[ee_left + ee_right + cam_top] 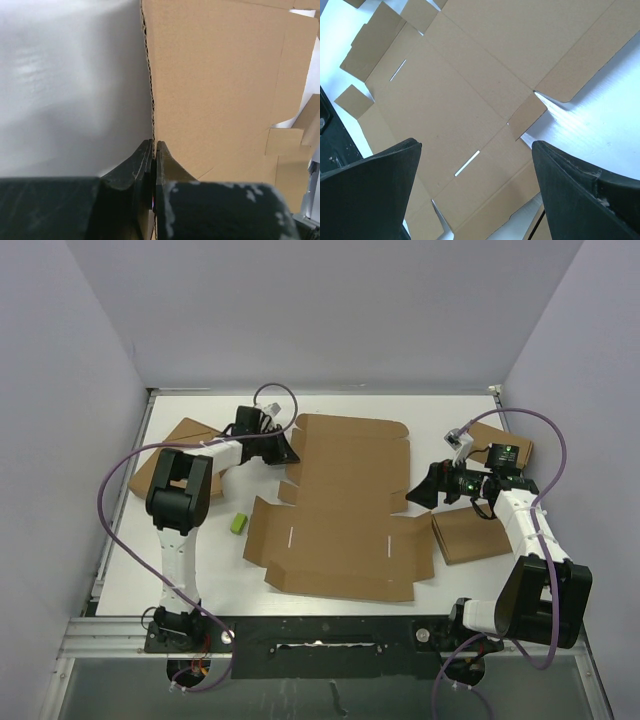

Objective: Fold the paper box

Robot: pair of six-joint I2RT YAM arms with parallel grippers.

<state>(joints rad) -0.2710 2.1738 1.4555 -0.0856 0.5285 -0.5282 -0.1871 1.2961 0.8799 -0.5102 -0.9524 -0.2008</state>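
Two arms reach in from the near edge in the overhead view, and between them the paper box (pixel 345 505) lies unfolded and flat at the middle of the white desk (pixel 430 410), flaps spread on every side. The left gripper (pixel 291 447) sits at the left edge of the box's far panel; the right gripper (pixel 418 490) is just beside the box's right edge, by a small side flap. A smaller flat box (pixel 180 445) lies at far left, partly under the left arm. A second flat box (pixel 470 535) lies just beside the paper box's right side, and a third flat box (pixel 510 445) is partly hidden behind the right wrist. A small green block (pixel 238 524) rests near the left flap, apart from it. From the left wrist, the left gripper (pixel 154 147) is pressed together on the corrugated edge of the paper box (pixel 215 90), pinching it (the cut edge runs straight down into the seam between the two fingers), with bare desk (pixel 70 85) to the left of that edge. From the right wrist, the right gripper (pixel 475 145) is spread wide and holds nothing. Between its dark fingers (pixel 375 185) the paper box (pixel 470 75) shows creases, two thin slots (pixel 467 163) and a small flap at the rim where the desk (pixel 590 115) begins.
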